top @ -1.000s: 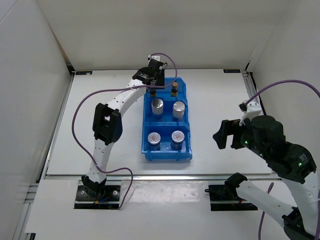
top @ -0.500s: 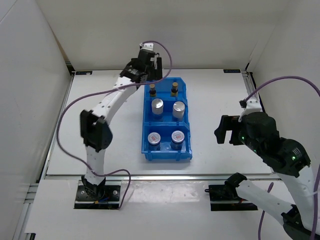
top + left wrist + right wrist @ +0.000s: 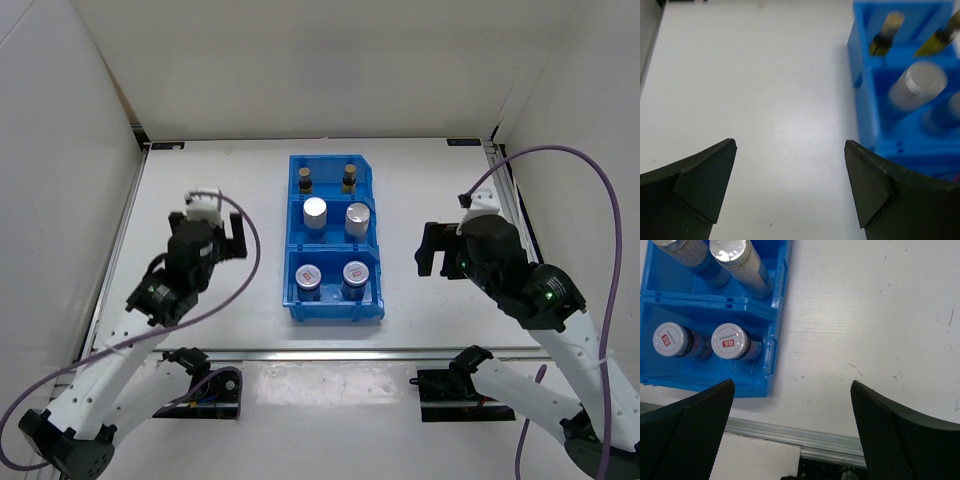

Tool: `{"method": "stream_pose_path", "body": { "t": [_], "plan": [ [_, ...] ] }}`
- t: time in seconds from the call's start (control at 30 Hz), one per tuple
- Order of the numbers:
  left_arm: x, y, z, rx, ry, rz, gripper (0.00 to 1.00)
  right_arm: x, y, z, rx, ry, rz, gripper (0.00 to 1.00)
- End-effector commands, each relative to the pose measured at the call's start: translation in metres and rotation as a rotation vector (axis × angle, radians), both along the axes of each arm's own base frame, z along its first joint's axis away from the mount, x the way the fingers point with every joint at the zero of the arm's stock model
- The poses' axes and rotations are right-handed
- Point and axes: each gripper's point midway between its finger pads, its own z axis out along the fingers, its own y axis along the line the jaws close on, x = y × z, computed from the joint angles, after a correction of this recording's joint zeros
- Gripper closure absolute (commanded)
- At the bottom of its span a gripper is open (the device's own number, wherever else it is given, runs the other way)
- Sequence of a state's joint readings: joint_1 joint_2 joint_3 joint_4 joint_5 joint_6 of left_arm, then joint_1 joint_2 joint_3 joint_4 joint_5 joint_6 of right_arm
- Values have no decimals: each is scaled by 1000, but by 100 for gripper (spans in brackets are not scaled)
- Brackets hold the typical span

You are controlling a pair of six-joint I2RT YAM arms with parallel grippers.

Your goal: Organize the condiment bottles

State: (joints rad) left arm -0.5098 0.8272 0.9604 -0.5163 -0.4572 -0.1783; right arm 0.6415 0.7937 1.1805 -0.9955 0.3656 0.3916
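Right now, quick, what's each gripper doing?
Left gripper: open, holding nothing.
Right gripper: open, holding nothing.

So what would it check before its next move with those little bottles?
1. Amber bottles both in the far compartment of the blue bin: ok.
2. White cylinders paired in the middle compartment: ok.
3. Red-marked jars paired in the near compartment: ok.
4. Left fingers open, holding nothing: ok.
5. Right fingers open, holding nothing: ok.
6. No bottle out on the table: ok.
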Motion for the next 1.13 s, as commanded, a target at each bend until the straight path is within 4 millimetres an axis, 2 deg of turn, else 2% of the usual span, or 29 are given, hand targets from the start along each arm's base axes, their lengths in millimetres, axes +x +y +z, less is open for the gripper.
{"method": "stream_pose_path", "body": {
  "t": [0.0, 0.07, 0.1, 0.13, 0.23, 0.3, 0.33, 0.43, 0.63, 1.0, 1.1],
  "plan": [
    [-23, 15, -25, 56, -53, -3, 0, 18, 12, 16, 40, -87, 13, 0],
    [-28, 23, 2, 1, -198, 38, 0, 29, 15, 7, 2, -83, 13, 0],
    [-30, 31, -6, 7, -221, 71, 0, 32, 14, 4, -23, -79, 9, 0],
    [-38, 36, 5, -39, -286, 77, 0, 37, 12, -6, -63, -56, -14, 0],
    [-45, 43, 13, -33, -345, 75, 0, 45, 5, -12, -129, -50, -42, 0],
    [-47, 53, 6, 2, -322, 121, 0, 46, 2, -15, -144, -38, -63, 0],
    [-48, 55, 7, 17, -318, 129, 0, 46, 0, -9, -132, -63, -72, 0],
    [-48, 59, -2, 55, -282, 141, 0, 43, -6, -10, -105, -83, -116, 0],
    [-45, 55, 1, 60, -273, 131, 0, 33, -14, -19, -83, -72, -152, 0],
    [-48, 61, 2, 53, -306, 153, 0, 30, -22, -17, -73, -81, -195, 0],
    [-43, 56, -16, 64, -290, 141, 0, 29, -22, -15, -67, -88, -195, 0]
  ]
}}
